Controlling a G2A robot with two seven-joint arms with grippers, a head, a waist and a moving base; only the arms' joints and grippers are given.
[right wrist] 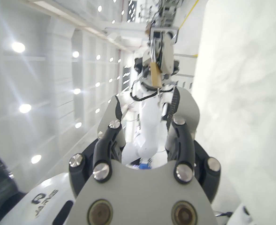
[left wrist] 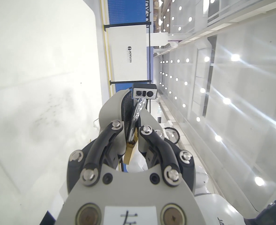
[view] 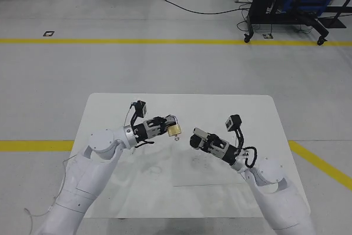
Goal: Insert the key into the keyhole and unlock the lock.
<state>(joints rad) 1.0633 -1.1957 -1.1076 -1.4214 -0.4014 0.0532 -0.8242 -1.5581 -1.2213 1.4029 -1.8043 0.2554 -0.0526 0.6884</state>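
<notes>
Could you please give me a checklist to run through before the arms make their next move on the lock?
1. Lock gripped: ok. The left gripper is shut on it, above the table.
2. Key in right gripper: not ok. Its fingers are open with nothing between them.
3. Key located: cannot tell. A small thing hangs under the lock and may be the key.
4. Grippers apart: ok. The right gripper faces the lock without touching it.
5. Keyhole turned toward right gripper: cannot tell.
</notes>
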